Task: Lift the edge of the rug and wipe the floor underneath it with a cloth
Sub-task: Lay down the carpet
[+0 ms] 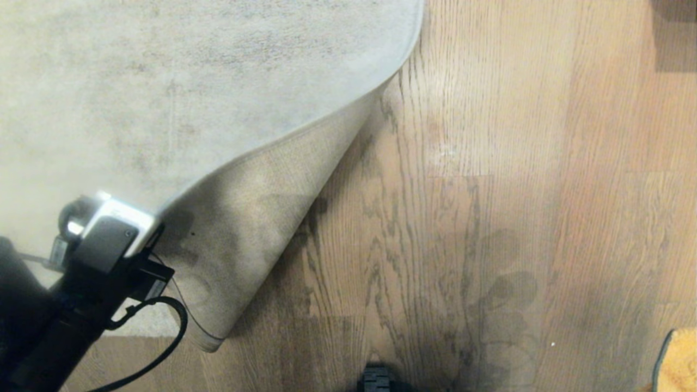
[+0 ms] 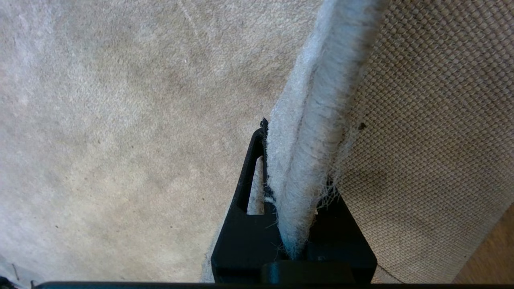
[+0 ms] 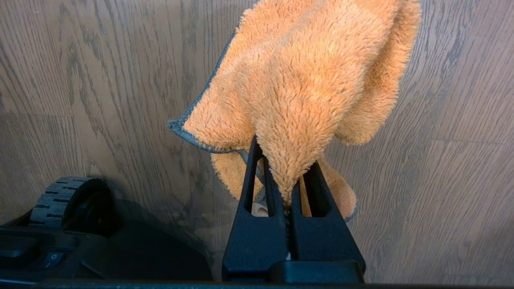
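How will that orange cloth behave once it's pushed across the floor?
Probably floppy: the cloth droops in folds from the shut right gripper. Its fuzzy pile likely drags rather than slides on the floor, so it may bunch.

Fuzzy cloth (image 3: 305, 80), woven rug backing (image 2: 433, 120), wood-grain floor (image 1: 490, 163)

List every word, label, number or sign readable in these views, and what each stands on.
No words, brands or numbers can be read.
"I" and "O": marks on a rocker switch on the robot base.
The rug edge, floor and cloth carry no text.
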Robot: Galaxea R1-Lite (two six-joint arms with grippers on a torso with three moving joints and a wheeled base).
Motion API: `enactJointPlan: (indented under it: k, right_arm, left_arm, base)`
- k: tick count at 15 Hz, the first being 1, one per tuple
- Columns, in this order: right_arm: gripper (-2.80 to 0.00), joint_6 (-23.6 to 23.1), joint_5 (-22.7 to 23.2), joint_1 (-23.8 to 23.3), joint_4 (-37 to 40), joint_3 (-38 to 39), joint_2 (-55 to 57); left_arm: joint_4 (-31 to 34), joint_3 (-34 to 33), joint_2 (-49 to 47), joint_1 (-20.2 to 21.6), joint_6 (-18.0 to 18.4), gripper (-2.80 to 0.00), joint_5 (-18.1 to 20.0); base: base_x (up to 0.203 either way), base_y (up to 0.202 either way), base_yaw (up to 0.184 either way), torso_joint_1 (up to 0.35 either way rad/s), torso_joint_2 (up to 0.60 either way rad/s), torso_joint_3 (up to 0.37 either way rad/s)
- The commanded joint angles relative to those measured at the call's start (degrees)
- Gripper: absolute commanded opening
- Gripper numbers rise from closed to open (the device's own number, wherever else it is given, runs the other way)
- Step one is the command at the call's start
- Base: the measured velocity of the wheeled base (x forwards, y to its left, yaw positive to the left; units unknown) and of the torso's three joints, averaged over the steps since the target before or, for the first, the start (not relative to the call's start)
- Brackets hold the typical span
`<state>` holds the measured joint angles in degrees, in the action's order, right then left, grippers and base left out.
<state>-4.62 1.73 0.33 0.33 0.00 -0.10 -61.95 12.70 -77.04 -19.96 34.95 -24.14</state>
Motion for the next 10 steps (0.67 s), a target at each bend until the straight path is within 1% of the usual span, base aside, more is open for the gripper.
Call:
enactJointPlan:
  k: [1,4,10]
  right_arm:
    - [-2.80,0.0,0.0,0.0,0.0,0.0,0.1]
    - [-2.80,0.0,0.0,0.0,0.0,0.0,0.1]
    - [-2.80,0.0,0.0,0.0,0.0,0.0,0.1]
  left_arm:
    - [-0.4,0.1,0.1,-0.1,0.1,0.00,-0.1]
    - [-0.4,0.3,0.0,-0.7,-0.6,0.00,-0.2]
    - [-0.5,1.6,1.1,-4.3,-3.6,0.00,-0.2]
  base:
    - [0.000,0.000,0.000,0.000,0.00,0.000]
    - [0.000,0.000,0.000,0.000,0.00,0.000]
    - [0.000,0.000,0.000,0.000,0.00,0.000]
